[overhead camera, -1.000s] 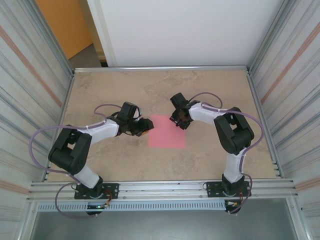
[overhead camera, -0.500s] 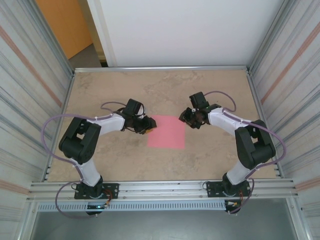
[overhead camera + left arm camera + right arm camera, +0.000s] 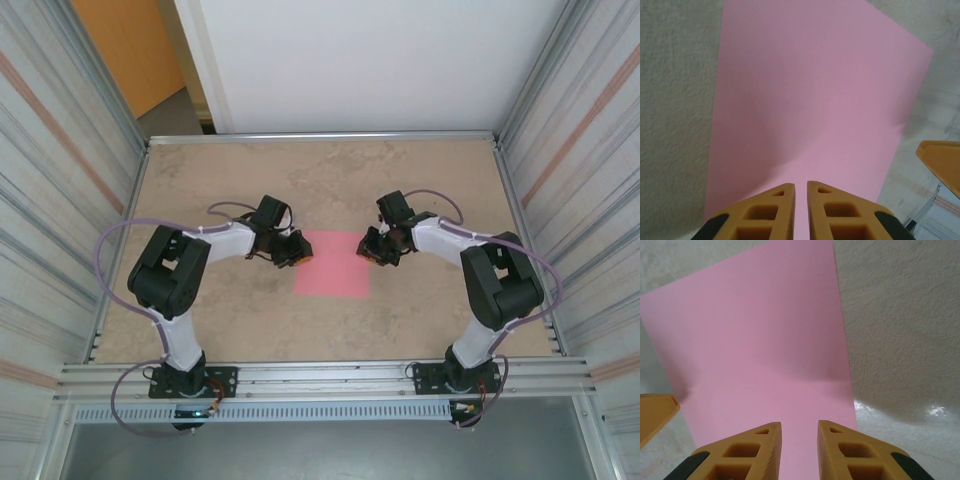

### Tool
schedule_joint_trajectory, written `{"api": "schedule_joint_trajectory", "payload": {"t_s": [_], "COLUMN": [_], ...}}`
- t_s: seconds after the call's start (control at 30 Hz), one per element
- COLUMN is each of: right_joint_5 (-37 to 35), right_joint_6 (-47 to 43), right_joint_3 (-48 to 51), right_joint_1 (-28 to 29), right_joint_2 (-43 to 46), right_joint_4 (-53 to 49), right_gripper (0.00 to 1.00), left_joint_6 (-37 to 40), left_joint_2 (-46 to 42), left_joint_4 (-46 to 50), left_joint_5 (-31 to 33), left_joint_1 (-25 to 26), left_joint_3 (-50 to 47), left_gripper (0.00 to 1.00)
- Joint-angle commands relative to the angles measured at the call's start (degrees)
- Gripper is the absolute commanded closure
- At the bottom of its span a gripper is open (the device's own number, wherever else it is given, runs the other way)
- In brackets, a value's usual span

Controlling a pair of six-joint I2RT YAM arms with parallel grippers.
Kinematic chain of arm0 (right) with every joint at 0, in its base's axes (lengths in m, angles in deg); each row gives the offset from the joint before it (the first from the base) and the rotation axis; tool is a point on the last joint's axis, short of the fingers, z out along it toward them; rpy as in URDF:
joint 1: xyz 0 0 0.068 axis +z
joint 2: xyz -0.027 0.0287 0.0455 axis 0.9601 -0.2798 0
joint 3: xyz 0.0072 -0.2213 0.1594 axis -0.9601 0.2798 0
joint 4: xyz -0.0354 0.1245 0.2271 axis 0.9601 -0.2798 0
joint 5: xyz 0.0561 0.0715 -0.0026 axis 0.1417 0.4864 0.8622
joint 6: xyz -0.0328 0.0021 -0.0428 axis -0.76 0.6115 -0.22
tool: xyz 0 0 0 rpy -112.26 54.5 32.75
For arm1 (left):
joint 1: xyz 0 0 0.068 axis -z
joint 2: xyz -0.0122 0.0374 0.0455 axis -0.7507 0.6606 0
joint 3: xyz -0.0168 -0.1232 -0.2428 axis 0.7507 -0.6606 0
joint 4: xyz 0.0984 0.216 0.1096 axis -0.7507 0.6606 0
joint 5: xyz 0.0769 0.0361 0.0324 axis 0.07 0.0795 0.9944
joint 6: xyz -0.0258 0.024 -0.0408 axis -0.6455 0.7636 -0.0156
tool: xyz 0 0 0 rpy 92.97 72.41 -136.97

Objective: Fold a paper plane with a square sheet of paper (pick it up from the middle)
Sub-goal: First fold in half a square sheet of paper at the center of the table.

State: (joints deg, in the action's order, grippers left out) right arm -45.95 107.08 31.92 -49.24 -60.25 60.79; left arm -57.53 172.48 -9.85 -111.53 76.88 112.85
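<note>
From above, the square sheet of paper (image 3: 334, 264) lies flat and pink on the mottled tan counter (image 3: 330, 175), just below the middle of the frame and between the two arms. The left arm (image 3: 170, 285) bends in from the lower left and the right arm (image 3: 495, 280) from the lower right, each with a purple cable looped over it. The left fingers (image 3: 298, 250) sit near the middle of the sheet's left edge and the right fingers (image 3: 369, 249) near the middle of its right edge; from this height the gap in either pair cannot be judged. Ribbed metal walls (image 3: 60, 150) close in both sides of the frame. In the left wrist view the sheet (image 3: 810, 100) runs from the bottom edge up to the top, flat on the counter (image 3: 675, 100). The left fingers (image 3: 775, 205) rise from the bottom centre over the near edge of the sheet, almost together with a thin slit left between them, and nothing is pinched. A tip of the right fingers (image 3: 942, 160) shows at the right edge. In the right wrist view the sheet (image 3: 755, 340) covers the left and centre, with bare counter (image 3: 900, 315) to the right. The right fingers (image 3: 842, 445) stand at the bottom centre above the near edge of the sheet, spread with a clear gap and gripping nothing. A tip of the left fingers (image 3: 655, 415) pokes in at the lower left.
</note>
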Motion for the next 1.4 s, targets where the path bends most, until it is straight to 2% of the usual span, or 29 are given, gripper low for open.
{"api": "schedule_joint_trajectory", "payload": {"t_s": [0.0,0.53,0.9,1.37], "right_joint_5": [1.3,1.4,1.6,5.3], "right_joint_6": [-1.5,-1.8,-1.7,0.2], "right_joint_3": [-1.3,-1.7,-3.6,-7.9], "right_joint_1": [0.5,0.9,1.1,3.8], "right_joint_2": [-1.4,-7.1,-8.8,-14.2], "right_joint_4": [-0.9,0.7,1.1,1.5], "right_gripper": [0.75,0.74,0.74,0.74], "left_joint_6": [-0.5,-1.0,-4.7,-7.1], "left_joint_2": [1.2,2.9,2.2,-1.3], "left_joint_4": [0.6,-0.8,-10.5,-30.4], "left_joint_5": [0.0,0.3,-1.9,-4.8], "left_joint_1": [-0.1,0.7,1.2,1.5], "left_joint_3": [-0.4,-2.0,-5.2,-14.1], "left_gripper": [0.84,0.79,0.75,0.49]}}
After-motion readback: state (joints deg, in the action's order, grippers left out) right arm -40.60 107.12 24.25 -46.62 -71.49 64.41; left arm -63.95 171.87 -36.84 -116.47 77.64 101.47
